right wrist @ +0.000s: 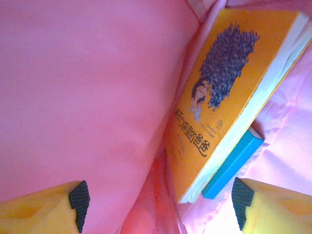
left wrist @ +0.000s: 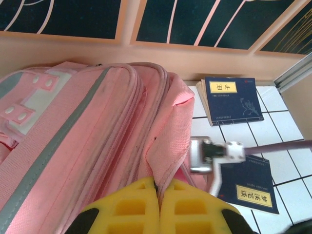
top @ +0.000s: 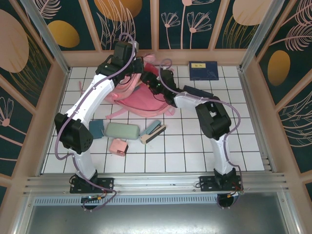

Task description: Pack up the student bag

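Ana: Dark walls with drawn flowers stand around a white tiled table (top: 195, 146). Where is the student bag (top: 139, 100)?

Ben: It lies on the table, at the back, in the middle.

Ana: What is the left end effector (left wrist: 159, 187) doing?

Ben: Its fingers are squeezed together on the edge of the bag's opening.

Ana: And the right end effector (right wrist: 158, 204)?

Ben: It is inside the bag. Its fingers are wide apart and hold nothing. An orange book (right wrist: 229, 83) leans inside the bag, just in front of it. A blue book (right wrist: 234, 163) sits right against that one.

Ana: So what now?

Ben: I think the right one should back straight out of the bag, slowly. Then it won't catch the cloth or knock the books. The left one should hold the edge up high. After that, the green case (top: 122, 130) on the near side of the bag looks like a good next pick.
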`<state>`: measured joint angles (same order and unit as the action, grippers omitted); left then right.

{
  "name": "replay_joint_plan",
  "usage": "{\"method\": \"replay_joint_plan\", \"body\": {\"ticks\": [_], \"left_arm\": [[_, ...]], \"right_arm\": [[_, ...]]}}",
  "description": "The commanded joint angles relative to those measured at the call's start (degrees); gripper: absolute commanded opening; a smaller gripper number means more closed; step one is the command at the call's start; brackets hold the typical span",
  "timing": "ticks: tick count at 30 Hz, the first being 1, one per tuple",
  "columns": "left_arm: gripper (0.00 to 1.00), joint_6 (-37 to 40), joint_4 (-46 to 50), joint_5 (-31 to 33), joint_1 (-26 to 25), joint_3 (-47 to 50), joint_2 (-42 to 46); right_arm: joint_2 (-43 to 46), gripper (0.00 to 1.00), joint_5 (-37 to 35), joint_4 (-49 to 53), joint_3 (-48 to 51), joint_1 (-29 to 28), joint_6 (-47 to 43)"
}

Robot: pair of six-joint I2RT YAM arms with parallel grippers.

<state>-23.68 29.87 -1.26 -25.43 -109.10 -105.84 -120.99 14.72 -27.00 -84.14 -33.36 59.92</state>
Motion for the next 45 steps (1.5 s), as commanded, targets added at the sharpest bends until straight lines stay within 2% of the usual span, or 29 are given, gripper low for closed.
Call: {"method": "replay_joint_plan", "body": {"ticks": [1,3,7,11,14,20,27,29,32,38,45], "left_arm": [[0.00,-0.94,-5.82,0.03,0.65,0.53,4.45],[0.00,-1.18,-6.40,-0.06,0.65,1.69,4.75],[0.00,-1.54,-7.62,-1.32,0.65,4.29,4.39],[0.00,-2.08,-9.06,-1.90,0.65,6.33,2.49],[0.00,-3.49,-10.42,-4.09,0.65,6.76,-0.08],[0.00,-6.80,-14.64,-8.67,0.47,8.78,-3.51],[0.00,-8.41,-17.21,-10.47,0.38,13.16,-3.79],[0.00,-8.70,-17.51,-10.99,0.38,14.05,-3.88],[0.00,-9.32,-18.40,-12.22,0.41,15.47,-4.02],[0.00,-9.11,-18.28,-12.33,0.43,16.24,-3.98],[0.00,-9.66,-18.50,-12.96,0.36,16.63,-4.09]], "right_arm": [[8.76,0.77,0.59,-6.06,6.55,1.71,-4.90],[14.04,0.76,0.59,-5.17,11.20,1.70,-8.13],[23.86,0.73,-0.51,-0.20,18.80,6.24,-12.96],[32.70,0.74,-6.99,12.88,23.62,13.23,-17.96],[35.44,0.74,-8.99,21.86,24.77,20.43,-20.29],[27.79,0.75,-8.84,33.15,18.43,32.43,-28.12],[13.88,0.77,-0.89,33.19,9.94,39.88,-31.35],[9.46,0.78,1.72,34.62,5.77,40.18,-33.43],[3.54,0.78,1.37,37.96,-0.57,40.04,-35.71],[-3.70,0.79,4.64,39.56,-5.96,39.66,-37.27],[-3.21,0.78,7.06,39.27,-0.17,37.33,-37.20]]}}
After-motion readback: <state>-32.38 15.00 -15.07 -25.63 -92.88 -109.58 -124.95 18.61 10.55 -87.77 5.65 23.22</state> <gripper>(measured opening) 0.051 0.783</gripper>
